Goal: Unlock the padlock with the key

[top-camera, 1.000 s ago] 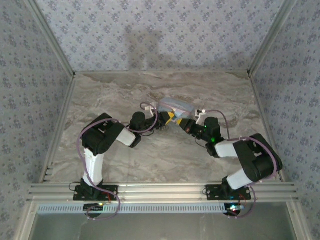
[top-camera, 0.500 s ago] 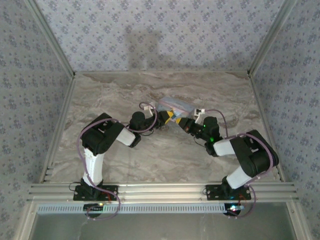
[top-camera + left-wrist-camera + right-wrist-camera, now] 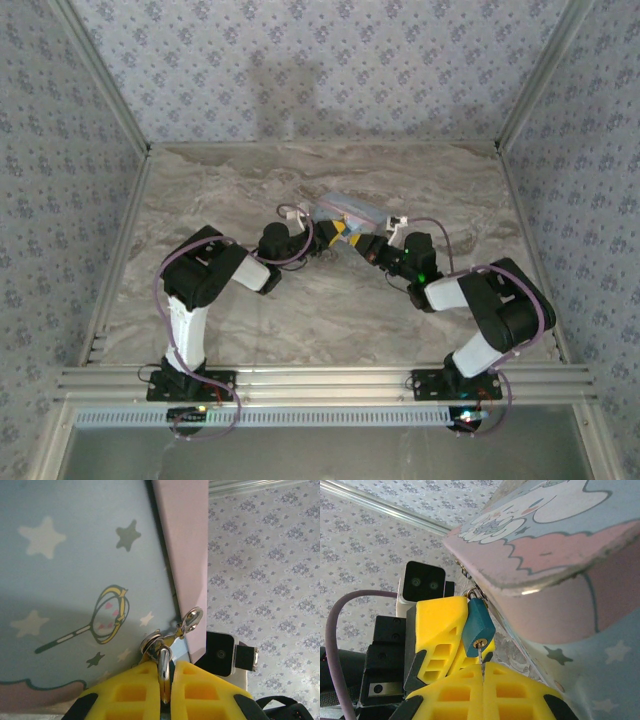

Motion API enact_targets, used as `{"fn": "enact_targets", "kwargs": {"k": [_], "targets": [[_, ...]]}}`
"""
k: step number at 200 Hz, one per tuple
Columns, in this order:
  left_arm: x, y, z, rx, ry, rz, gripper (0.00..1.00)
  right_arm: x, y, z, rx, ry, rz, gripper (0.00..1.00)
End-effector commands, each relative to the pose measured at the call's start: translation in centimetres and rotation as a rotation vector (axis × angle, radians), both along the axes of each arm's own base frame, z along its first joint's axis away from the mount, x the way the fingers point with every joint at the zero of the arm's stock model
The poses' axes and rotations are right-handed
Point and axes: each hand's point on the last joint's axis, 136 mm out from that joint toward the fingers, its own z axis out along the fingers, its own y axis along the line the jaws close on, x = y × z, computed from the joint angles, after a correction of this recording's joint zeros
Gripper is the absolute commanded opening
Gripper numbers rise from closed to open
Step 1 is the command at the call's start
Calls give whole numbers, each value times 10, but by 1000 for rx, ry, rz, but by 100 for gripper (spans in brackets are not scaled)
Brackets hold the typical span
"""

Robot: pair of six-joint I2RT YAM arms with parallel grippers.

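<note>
R arm's elbow swung inward vs 1 s ago; claws barely shifted. L claw (image 3: 162, 680) clamped on padlock (image 3: 479, 625), blue tin (image 3: 75, 580) just beyond its tips. R claw (image 3: 482, 672) pinches key (image 3: 480, 659), tip at keyhole directly ahead of its fingertips.

Yellow fingers (image 3: 132, 692) tight on padlock (image 3: 163, 666)

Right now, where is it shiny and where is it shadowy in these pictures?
Top view: a grey shadow on the back wall. Left wrist view: shadow darkens the tin lower down, and the metal clasp glints. Right wrist view: a white gleam on the tin's pink edge; padlock and key look sharp.
</note>
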Motion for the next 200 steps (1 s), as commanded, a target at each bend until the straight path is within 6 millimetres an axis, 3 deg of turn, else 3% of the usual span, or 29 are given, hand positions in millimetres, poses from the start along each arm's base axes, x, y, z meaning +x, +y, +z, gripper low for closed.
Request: {"fn": "enact_targets", "kwargs": {"k": [1, 33, 140, 200], "targets": [[-17, -15, 44, -82, -117, -92, 0, -1, 10, 24, 25, -103, 41, 0], [-17, -14, 44, -83, -114, -93, 0, -1, 9, 22, 25, -94, 53, 0], [-19, -17, 46, -87, -117, -115, 0, 17, -19, 14, 25, -20, -44, 0], [-18, -17, 43, -83, -113, -109, 0, 19, -19, 8, 14, 6, -48, 0]]}}
